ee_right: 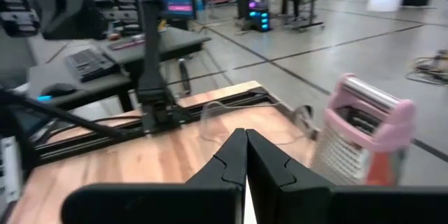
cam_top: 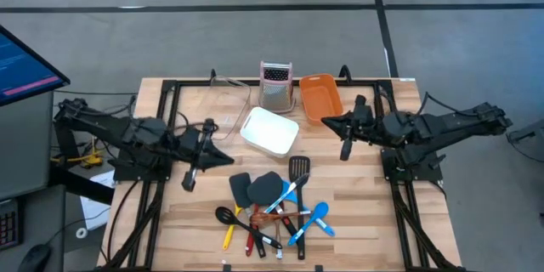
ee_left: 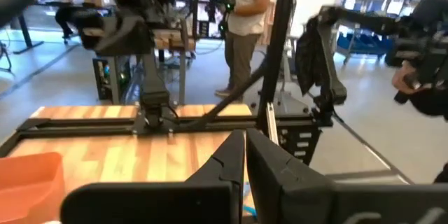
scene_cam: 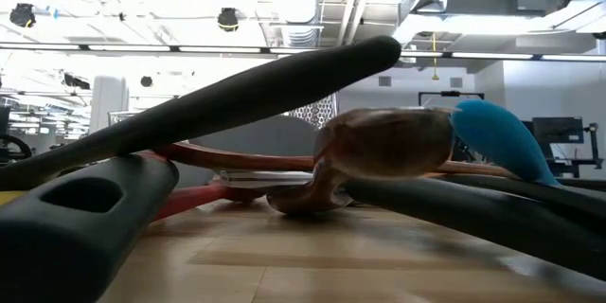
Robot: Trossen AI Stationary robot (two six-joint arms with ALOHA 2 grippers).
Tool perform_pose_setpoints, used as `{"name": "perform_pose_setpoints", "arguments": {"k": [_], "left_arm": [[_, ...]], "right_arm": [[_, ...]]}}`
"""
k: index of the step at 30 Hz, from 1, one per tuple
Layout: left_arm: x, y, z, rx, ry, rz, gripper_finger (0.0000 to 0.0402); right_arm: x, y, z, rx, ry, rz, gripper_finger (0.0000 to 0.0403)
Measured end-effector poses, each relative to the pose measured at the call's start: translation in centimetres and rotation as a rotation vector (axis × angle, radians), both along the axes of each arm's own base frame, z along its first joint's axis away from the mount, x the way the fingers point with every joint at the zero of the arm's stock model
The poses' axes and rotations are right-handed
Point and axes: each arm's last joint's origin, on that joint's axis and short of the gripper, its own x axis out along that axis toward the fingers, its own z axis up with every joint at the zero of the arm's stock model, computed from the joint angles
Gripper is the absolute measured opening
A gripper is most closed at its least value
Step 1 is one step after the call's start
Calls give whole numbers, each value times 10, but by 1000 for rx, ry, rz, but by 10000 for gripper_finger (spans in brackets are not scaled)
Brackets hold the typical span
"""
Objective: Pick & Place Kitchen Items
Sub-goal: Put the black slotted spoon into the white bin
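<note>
— While both arms wait above the counter [cam_top: 357, 221], what do we see of the kitchen items [cam_top: 276, 208]?

— We see them heaped at lower centre of the high view: black spatulas [cam_top: 255, 189], a slotted turner [cam_top: 298, 170], blue spoons [cam_top: 316, 218], and yellow- and red-handled tools. Nothing grips them.

— And our fingers?

— We find the left gripper [cam_top: 189, 184] left of centre, its fingers pressed together and empty; in its wrist view they meet [ee_left: 245, 155]. The right gripper [cam_top: 345, 153] sits right of centre, fingers likewise closed on nothing.

— What lies behind the pile?

— We see a white tub [cam_top: 270, 131] at centre, the pink-topped grater [cam_top: 275, 85] and an orange tub [cam_top: 321, 97] toward the top.
</note>
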Motion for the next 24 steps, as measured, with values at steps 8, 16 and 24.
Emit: {"name": "perform_pose_setpoints", "arguments": {"k": [8, 16, 24], "left_arm": [[29, -28, -17, -11, 105, 2, 2], [57, -59, 1, 2, 101, -54, 2], [54, -83, -9, 65, 233, -130, 2]], "right_arm": [[15, 6, 4, 21, 20, 79, 0], [14, 9, 1, 104, 31, 98, 0], [15, 9, 0, 183, 11, 79, 0]]}}
